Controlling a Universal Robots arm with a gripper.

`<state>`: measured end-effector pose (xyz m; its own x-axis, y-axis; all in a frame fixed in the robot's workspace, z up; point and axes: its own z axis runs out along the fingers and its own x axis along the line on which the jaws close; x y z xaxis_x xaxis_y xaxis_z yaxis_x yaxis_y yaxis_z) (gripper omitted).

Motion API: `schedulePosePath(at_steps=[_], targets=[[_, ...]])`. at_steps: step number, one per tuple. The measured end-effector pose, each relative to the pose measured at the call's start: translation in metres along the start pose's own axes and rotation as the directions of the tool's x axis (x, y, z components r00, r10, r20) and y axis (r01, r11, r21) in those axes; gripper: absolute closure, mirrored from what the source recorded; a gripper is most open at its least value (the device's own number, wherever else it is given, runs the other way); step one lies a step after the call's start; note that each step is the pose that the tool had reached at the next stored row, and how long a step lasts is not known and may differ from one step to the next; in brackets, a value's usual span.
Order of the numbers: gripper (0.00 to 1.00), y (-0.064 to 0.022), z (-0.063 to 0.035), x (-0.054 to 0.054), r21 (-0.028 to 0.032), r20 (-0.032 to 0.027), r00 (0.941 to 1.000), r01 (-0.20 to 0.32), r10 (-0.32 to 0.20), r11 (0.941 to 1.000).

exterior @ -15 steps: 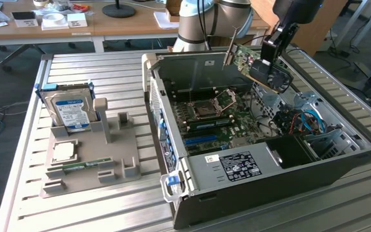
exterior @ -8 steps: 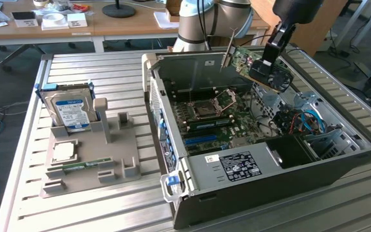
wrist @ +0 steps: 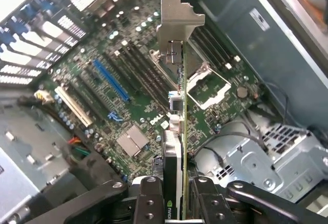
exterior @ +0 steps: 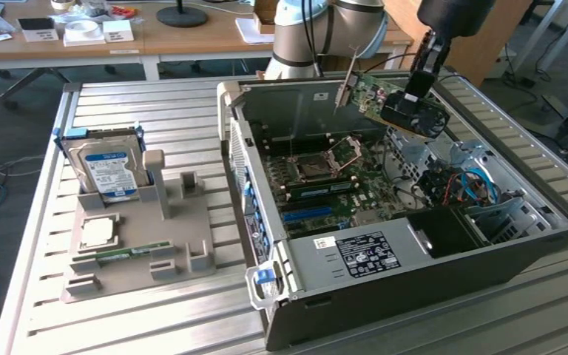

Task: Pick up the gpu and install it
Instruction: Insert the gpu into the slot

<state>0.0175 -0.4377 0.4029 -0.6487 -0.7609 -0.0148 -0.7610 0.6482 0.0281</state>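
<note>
The gpu (exterior: 368,90) hangs in the air above the open computer case (exterior: 521,244), held on edge with its metal bracket (exterior: 345,81) pointing toward the case's rear wall. My gripper (exterior: 399,107) is shut on the card's end opposite the bracket. In the wrist view the gpu (wrist: 182,126) appears edge-on, with the bracket (wrist: 177,21) at its far end and my gripper (wrist: 177,199) clamping it between two black fingers (wrist: 148,198). Below it lies the motherboard (wrist: 133,106) with a blue slot (wrist: 110,83) and a white slot (wrist: 77,106). The card hangs well clear of the board.
A grey parts holder (exterior: 136,244) stands on the slatted table at the exterior view's left, carrying a blue-labelled hard drive (exterior: 106,166), a processor chip (exterior: 100,231) and a green memory stick (exterior: 126,253). Drive cages and cables (exterior: 472,185) fill the case's far end.
</note>
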Motion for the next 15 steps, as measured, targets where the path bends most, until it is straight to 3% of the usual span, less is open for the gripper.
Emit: schedulePosePath(at_steps=[4,7,11,15], targets=[[0.73,0.0000,0.0002,0.0000,-0.0012,-0.0019,0.9974,0.072,-0.072,0.9974],[0.73,0.0000,0.0003,0.0000,-0.0021,-0.0034,0.9920,0.126,-0.126,0.9920],[0.73,0.0000,0.0004,0.0000,-0.0035,-0.0053,0.9801,0.199,-0.199,0.9801],[0.73,0.0000,0.0005,0.0000,-0.0050,-0.0070,0.9628,0.270,-0.270,0.9629]])
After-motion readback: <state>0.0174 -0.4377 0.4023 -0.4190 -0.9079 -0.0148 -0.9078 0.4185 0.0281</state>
